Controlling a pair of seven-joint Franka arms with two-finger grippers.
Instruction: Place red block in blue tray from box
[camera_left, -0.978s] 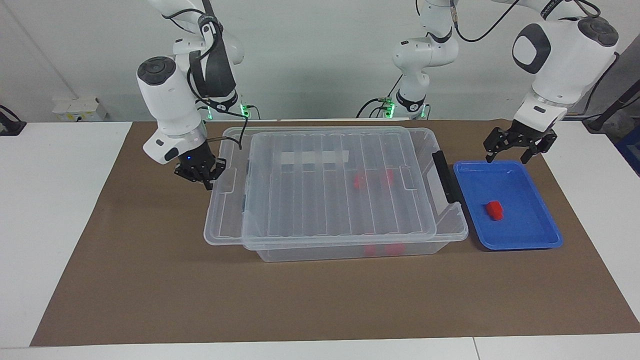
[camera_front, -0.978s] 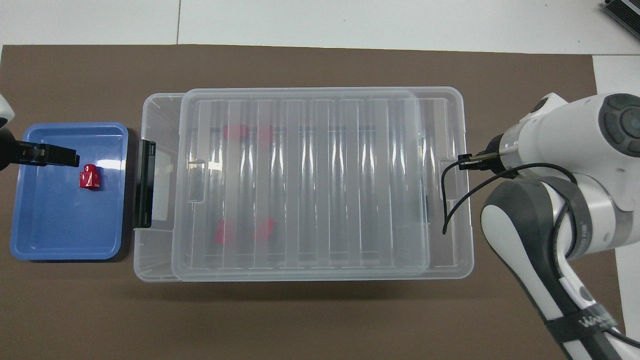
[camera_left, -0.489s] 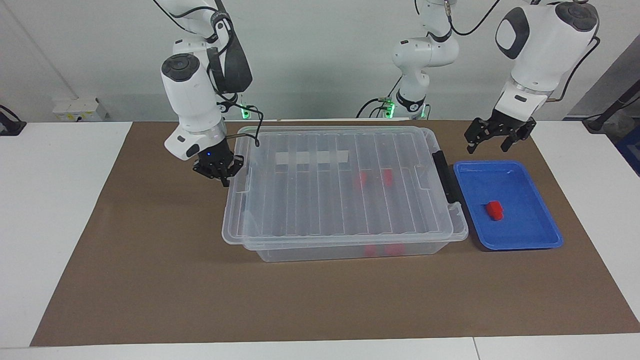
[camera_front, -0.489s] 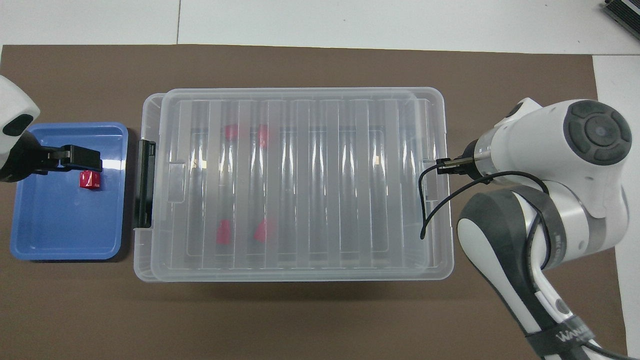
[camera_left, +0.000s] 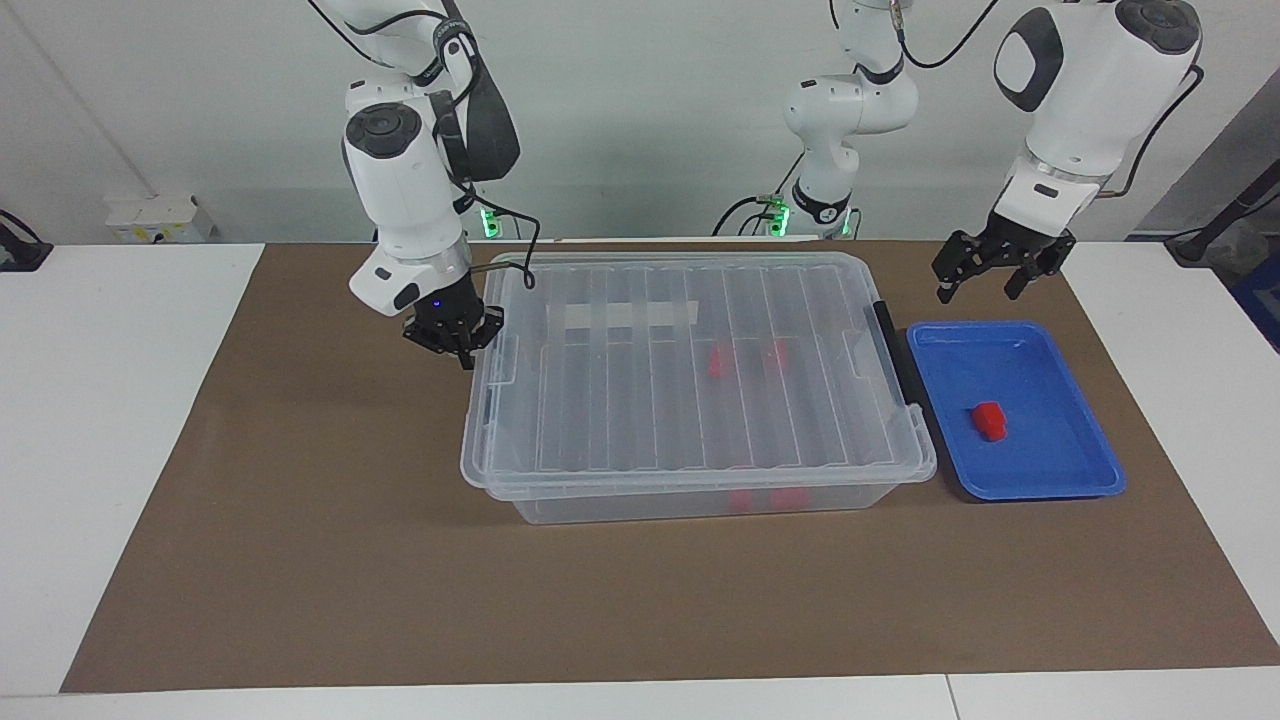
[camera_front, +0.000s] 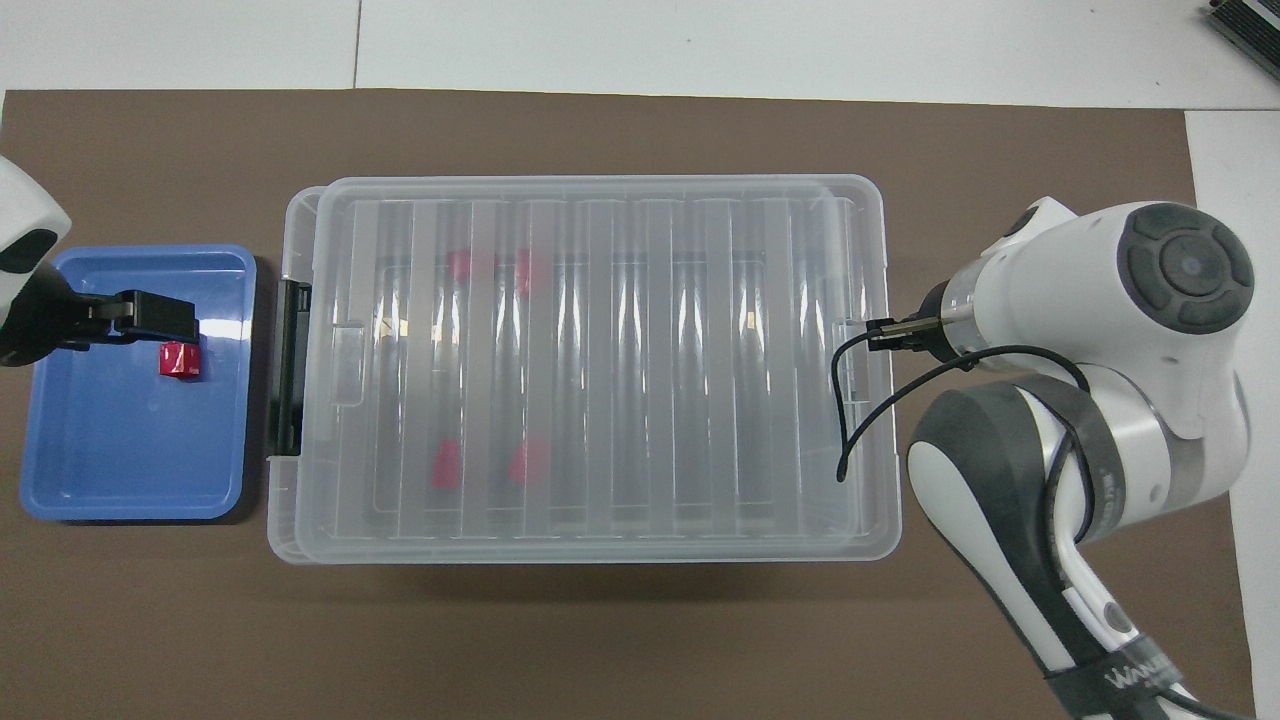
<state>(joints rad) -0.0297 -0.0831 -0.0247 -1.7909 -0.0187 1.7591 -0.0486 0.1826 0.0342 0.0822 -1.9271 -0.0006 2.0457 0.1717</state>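
Observation:
The box (camera_left: 700, 500) is a clear bin with its ribbed lid (camera_left: 650, 400) lying on it, still a little off toward the right arm's end. Several red blocks show through it (camera_left: 717, 362) (camera_front: 445, 465). The blue tray (camera_left: 1045, 450) sits beside the box's black clip handle (camera_left: 890, 350), toward the left arm's end. One red block (camera_left: 989, 420) lies in the tray; it also shows in the overhead view (camera_front: 180, 358). My right gripper (camera_left: 455, 338) is at the lid's end away from the tray, shut on its edge. My left gripper (camera_left: 990, 272) is open and empty, raised over the tray.
A brown mat (camera_left: 300, 560) covers the table under everything. A black cable (camera_front: 850, 420) hangs from my right wrist over the lid's end. A third robot base (camera_left: 840, 120) stands at the robots' edge of the table.
My right gripper moved toward the left arm's end and slid the lid along until it nearly covers the box. My left gripper rose and moved further in over the tray.

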